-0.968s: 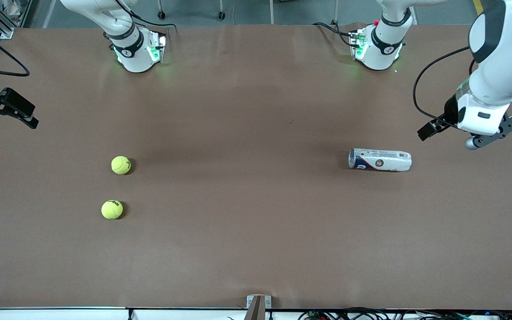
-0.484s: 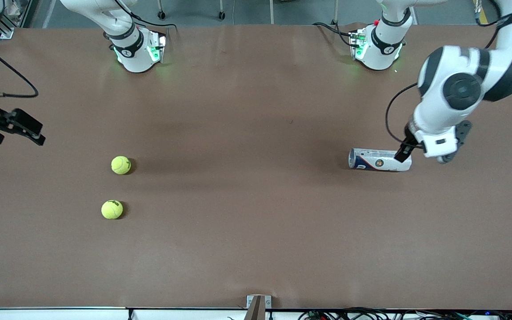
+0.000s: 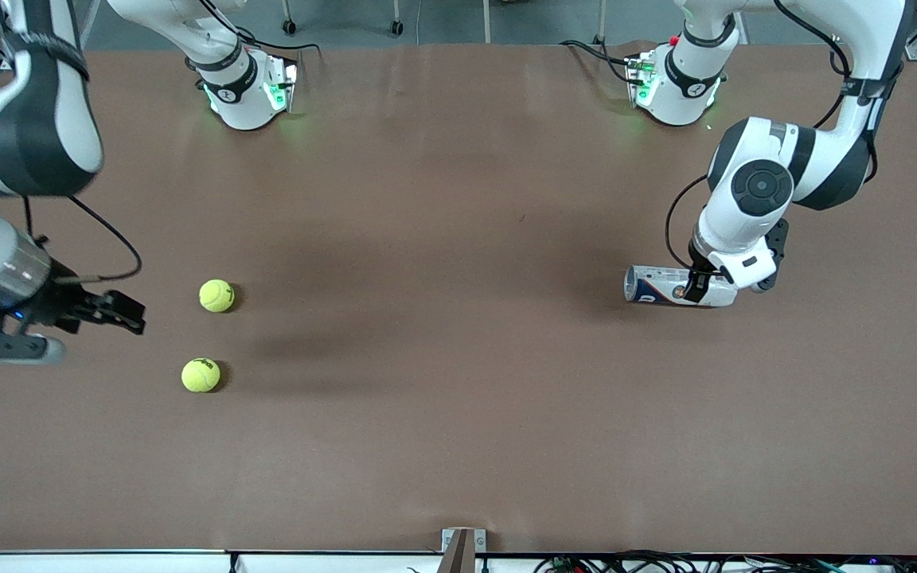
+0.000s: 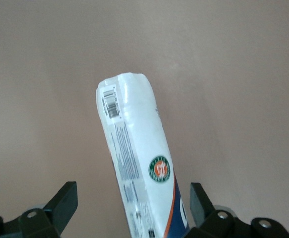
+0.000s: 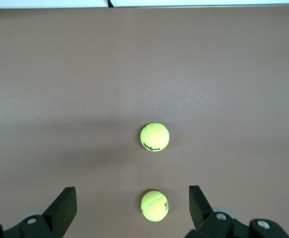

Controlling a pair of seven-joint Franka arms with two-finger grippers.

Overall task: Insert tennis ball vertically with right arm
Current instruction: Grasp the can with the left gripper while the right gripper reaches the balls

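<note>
Two yellow-green tennis balls lie on the brown table toward the right arm's end, one (image 3: 216,295) farther from the front camera than the other (image 3: 200,375). My right gripper (image 3: 126,313) hangs open and empty above the table beside them. In the right wrist view one ball (image 5: 154,205) shows between the open fingers far below, the other (image 5: 154,137) past them. A white, blue and orange ball can (image 3: 677,286) lies on its side toward the left arm's end. My left gripper (image 3: 700,287) is open above the can (image 4: 139,163).
Both arm bases (image 3: 243,91) (image 3: 677,87) stand along the table edge farthest from the front camera. A small metal bracket (image 3: 462,545) sits at the table edge nearest that camera. Cables trail along that edge.
My left arm swung in from its end of the table and lowered its open gripper to above the can. My right arm moved toward the tennis balls. The balls and can stayed put.
</note>
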